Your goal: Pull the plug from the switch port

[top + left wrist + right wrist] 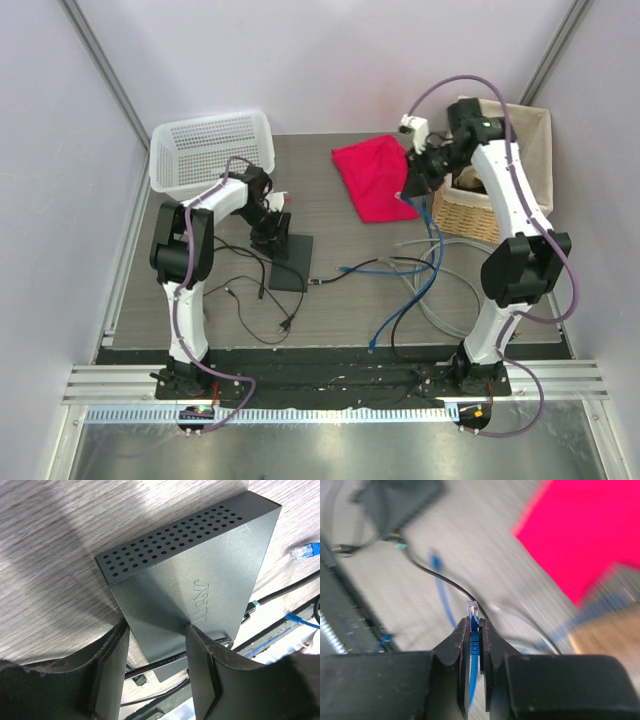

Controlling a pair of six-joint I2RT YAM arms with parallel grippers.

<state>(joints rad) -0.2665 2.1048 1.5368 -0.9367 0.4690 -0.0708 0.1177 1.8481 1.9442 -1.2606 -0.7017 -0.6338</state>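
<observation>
**Grey wood-grain table: switch pinned, blue plug up in the air**

Grey wood-grain tabletop with pale walls around it. The left gripper (pixel 156 630) stands right on the switch (pixel 200 575). Its fingers are spread, one fingertip (pixel 189 630) on the black top face and the other down beside the long edge, so the box sits directly under and ahead of that tool. Can't tell how hard it's pressing. A black cable (pixel 280 592) with a green band meets the switch's edge, off to the outside of the fingers.

The right gripper (pixel 474 622) is pinched tight on a blue cable (pixel 472 645), and the clear plug (pixel 472 611) pokes out just past its tips. That gripper hangs above the table, well apart from the switch, with a red cloth (pixel 375 178) and a wicker basket (pixel 500 200) on either side of it.
</observation>
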